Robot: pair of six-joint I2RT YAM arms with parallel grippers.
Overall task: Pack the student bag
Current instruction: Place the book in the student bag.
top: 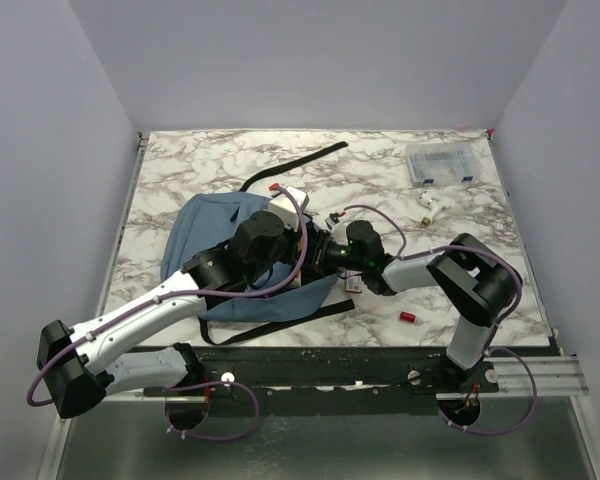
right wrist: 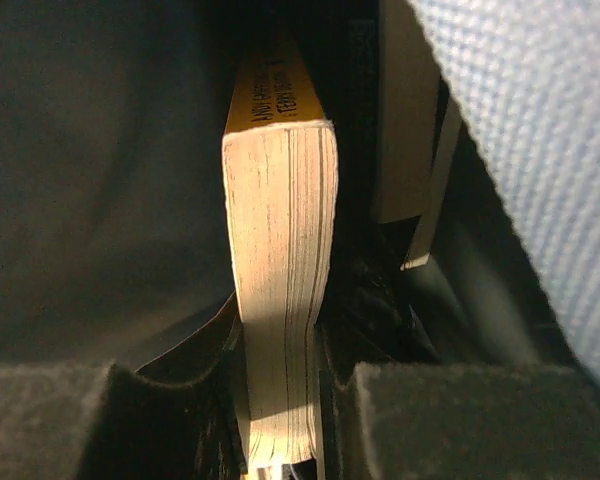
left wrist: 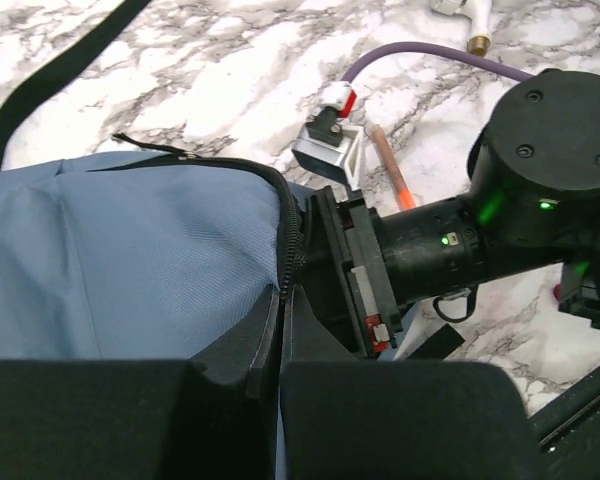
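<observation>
Top view looks down from high behind the near edge over the whole worktop [top: 180, 160]; both wrist views sit close at the bag [top: 195, 228] opening, the right inside

2 arms, left arm [top: 130, 325] and right arm [top: 415, 270]: white links, black joints, purple cables [left wrist: 430, 47] (green lights [left wrist: 492, 205] on black housing)

Top view's bright and even, soft light from above, only faint shadows under the arms [top: 160, 310] on the counter [top: 180, 165]. Left wrist: sharp, though the left gripper [left wrist: 280, 390] is a black blur. Right wrist: dim inside the bag [right wrist: 90, 170], just the book [right wrist: 280, 230] glowing warm, near end blurry.
</observation>
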